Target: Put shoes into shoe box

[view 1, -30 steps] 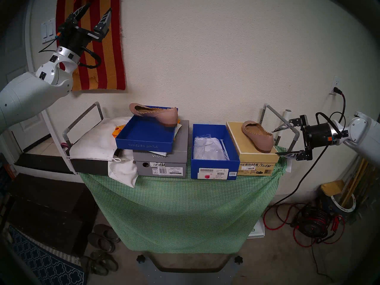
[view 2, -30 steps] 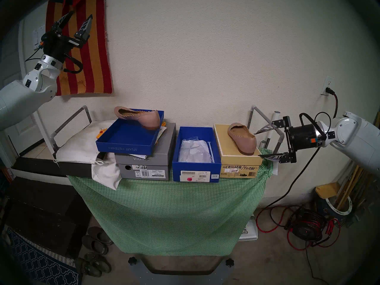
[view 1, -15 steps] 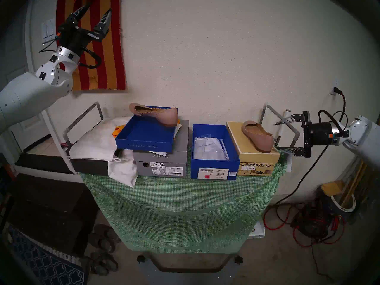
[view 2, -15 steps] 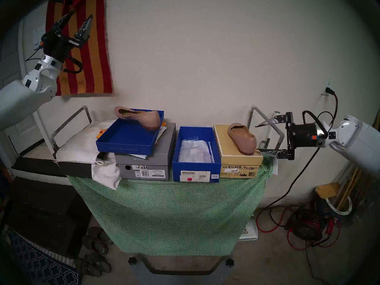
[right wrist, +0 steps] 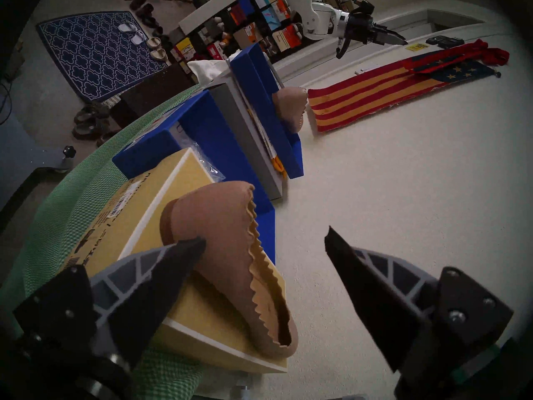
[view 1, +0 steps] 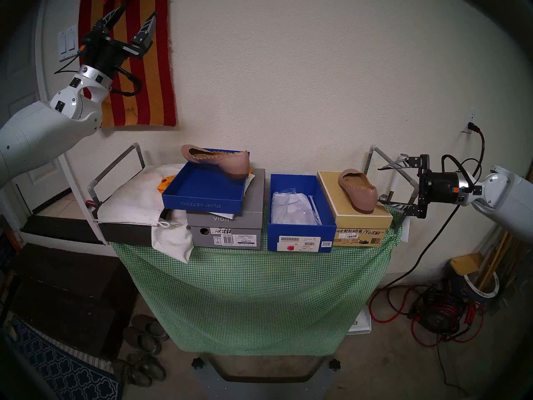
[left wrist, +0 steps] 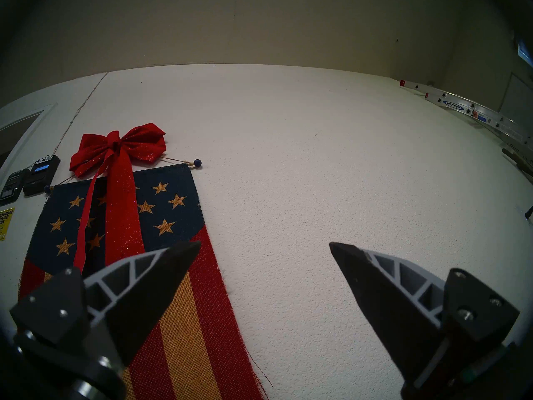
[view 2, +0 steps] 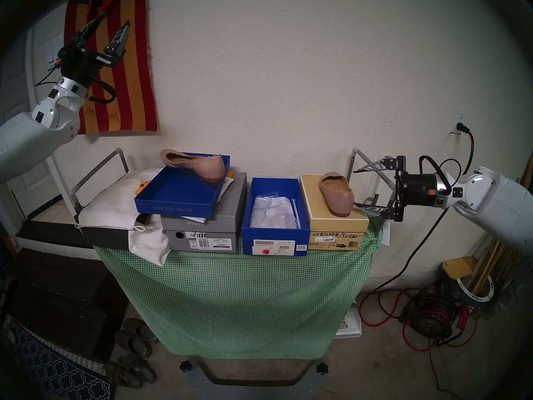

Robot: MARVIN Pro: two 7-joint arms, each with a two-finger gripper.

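You can see a green cloth [view 1: 253, 289] over the counter. A grey box [view 1: 227, 232] sits on it with a blue lid [view 1: 202, 198] on top. A tan box [view 1: 360, 226] is on the right. A striped flag [view 1: 141, 73] hangs on the wall.

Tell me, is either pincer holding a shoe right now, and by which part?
Nothing is held. The right pincer stands open beside the shoe on the tan box, not gripping it. The left pincer is open and empty, raised toward the wall.
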